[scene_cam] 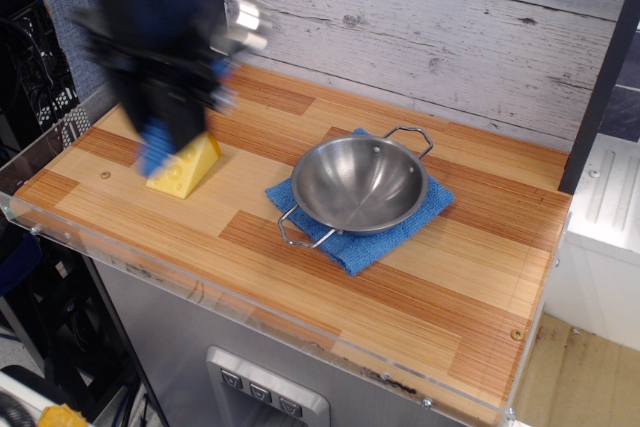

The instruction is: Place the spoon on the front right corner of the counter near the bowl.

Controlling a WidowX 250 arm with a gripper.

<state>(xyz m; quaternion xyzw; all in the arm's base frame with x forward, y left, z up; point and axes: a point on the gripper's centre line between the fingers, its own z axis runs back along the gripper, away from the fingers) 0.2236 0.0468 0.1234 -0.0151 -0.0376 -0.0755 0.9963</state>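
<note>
A wall of weathered grey-white planks [430, 17] backs the scene, with a dark upright post at its left and another at the far right edge. Below it lies the counter [420, 287], striped in light and orange-brown wood, with a clear acrylic rim along its near edge.

Near the middle of the counter sits the stainless-steel bowl [360, 184], upright and empty, its two angular wire loop handles pointing to the far right and the near left. It rests on a folded blue cloth [352, 247], whose corners show around it. Well apart to the left, a yellow cheese wedge [187, 173] with round holes stands on the wood.

The arm is a dark, motion-blurred mass above the left part of the counter, over and partly in front of the cheese wedge. The gripper [165, 97] has hold of the spoon [158, 145], carried clear of the wood: the blue handle shows at the lower end of the blur, and the shiny silver head sticks out at the upper right, against the plank wall. How far the jaws stand apart cannot be told through the blur.
</note>
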